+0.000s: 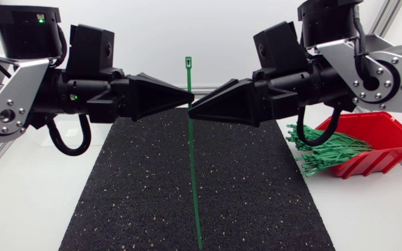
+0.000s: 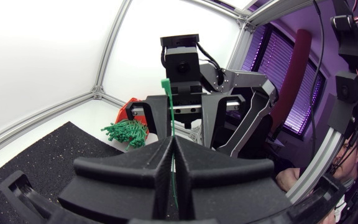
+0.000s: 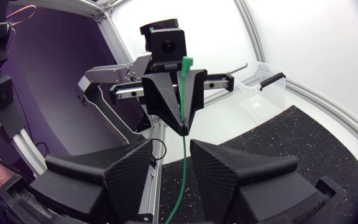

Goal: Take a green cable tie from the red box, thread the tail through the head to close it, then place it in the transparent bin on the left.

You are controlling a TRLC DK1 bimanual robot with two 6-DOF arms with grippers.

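**A:** Biggest thing first, the black mat [image 1: 131, 188] runs down the middle of the table. Both arms meet over its twelve o'clock end.

**B:** The left gripper [image 1: 184, 97] comes in from nine o'clock and the right gripper [image 1: 194, 110] from three, tips almost nose to nose.

**A:** The red box [image 1: 379, 136] sits at four o'clock off the mat, its far end hidden under the right arm. Spare ties [image 1: 326, 150] spill over its rim.

**B:** The clear bin [image 3: 263, 87] shows in the right wrist view, beyond the left gripper, which covers one end of it.

**A:** And the tie [image 1: 190, 160] stands upright, head at twelve. Its tail runs to six and is cut off at the view's edge.

**B:** The left gripper's fingers are pressed together on it a short way below the head. The right gripper's are spread, with the strap hanging in the gap. I can't make out any contact there.
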